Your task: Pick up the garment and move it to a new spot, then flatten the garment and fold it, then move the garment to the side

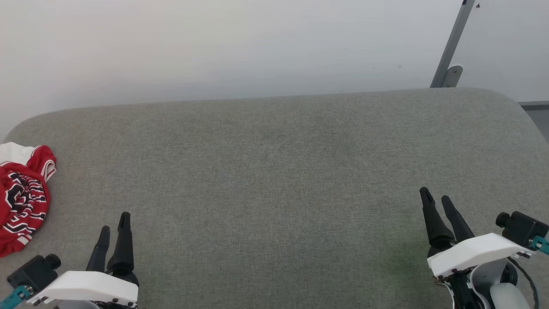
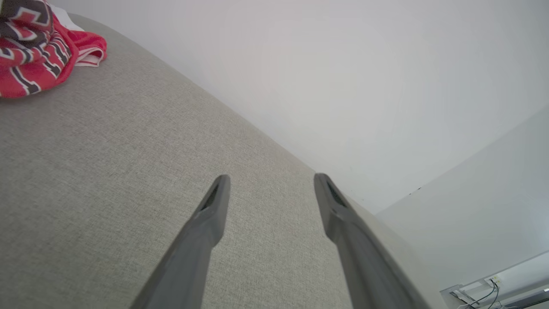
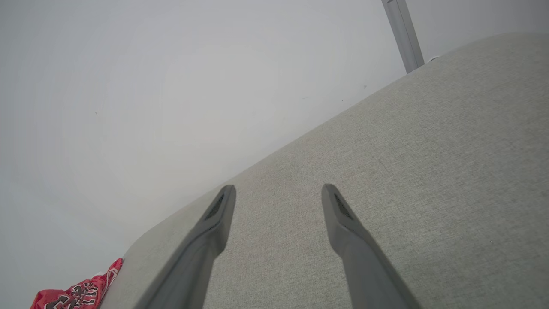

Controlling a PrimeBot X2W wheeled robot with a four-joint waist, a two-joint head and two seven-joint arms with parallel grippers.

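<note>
- Left gripper (image 1: 114,223): two dark fingers parted, nothing between them. It is raised over the near-left of the pad. It is the nearer of the two to the cloth, so likely the one to reach first.
- Right gripper (image 1: 435,195): fingers likewise spread and empty, over the near-right and well apart from the cloth. It seems held ready for a two-handed job.
- Grey fabric pad (image 1: 274,163): broad, with rounded corners and a bare middle, presumably the room meant for spreading and folding.
- Garment (image 1: 23,197): red with white trim and black, white-edged lettering. It lies bunched at the pad's left edge, touching neither gripper. It is bunched rather than squared, so I judge the pick-up not yet begun.
- Hard to make out: the garment's left part is cut off by the head view's edge. The lettering is too crumpled to read, and sleeves and collar cannot be sorted. Whether any of it hangs over the pad's edge, I cannot tell.
- Wall (image 1: 214,43): pale, behind the pad.
- Slanted metal post (image 1: 450,47): at the right, its foot hidden behind the pad.
</note>
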